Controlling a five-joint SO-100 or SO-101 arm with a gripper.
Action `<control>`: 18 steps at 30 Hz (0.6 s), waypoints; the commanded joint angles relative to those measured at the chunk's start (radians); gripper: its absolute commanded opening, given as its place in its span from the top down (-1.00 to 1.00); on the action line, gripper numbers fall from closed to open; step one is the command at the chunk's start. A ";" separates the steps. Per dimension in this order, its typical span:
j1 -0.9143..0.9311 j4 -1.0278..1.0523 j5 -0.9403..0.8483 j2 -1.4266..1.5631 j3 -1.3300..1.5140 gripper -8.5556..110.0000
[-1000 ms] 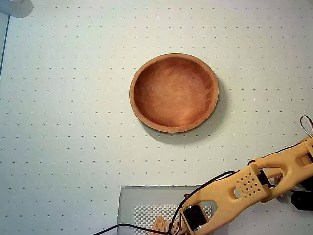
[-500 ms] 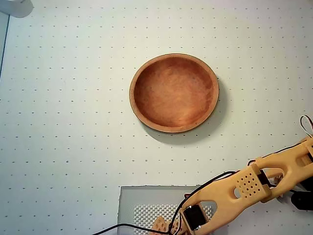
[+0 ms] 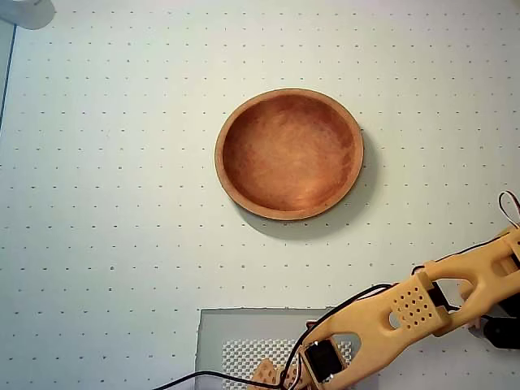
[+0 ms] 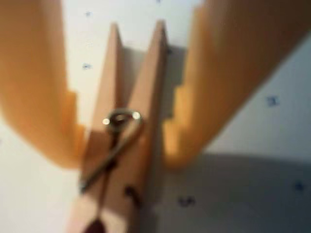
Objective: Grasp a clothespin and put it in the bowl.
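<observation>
In the wrist view the light-wood clothespin [image 4: 129,121], with its metal coil at the middle, lies lengthwise between my two yellow fingers. My gripper [image 4: 124,155] is closed in on it, with the left finger [image 4: 43,97] and right finger [image 4: 214,87] pressing its sides just above the white dotted table. In the overhead view the gripper [image 3: 278,379] is near the right edge and the arm hides the clothespin. The round reddish-brown bowl [image 3: 244,195] sits empty in the middle of the table, well away from the gripper.
A grey square mat [image 3: 244,325] with a white mesh patch [image 3: 244,353] lies under the arm's base at the bottom. The yellow arm [image 3: 414,309] stretches in from the bottom edge, with a black cable [image 3: 203,375] trailing left. A pale object [image 3: 24,10] sits at the top left corner.
</observation>
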 commanded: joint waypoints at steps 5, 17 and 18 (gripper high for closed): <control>-0.008 -0.006 0.003 0.015 -0.023 0.91; -0.028 0.003 0.003 0.175 -0.015 0.91; -0.037 0.003 0.003 0.210 -0.006 0.91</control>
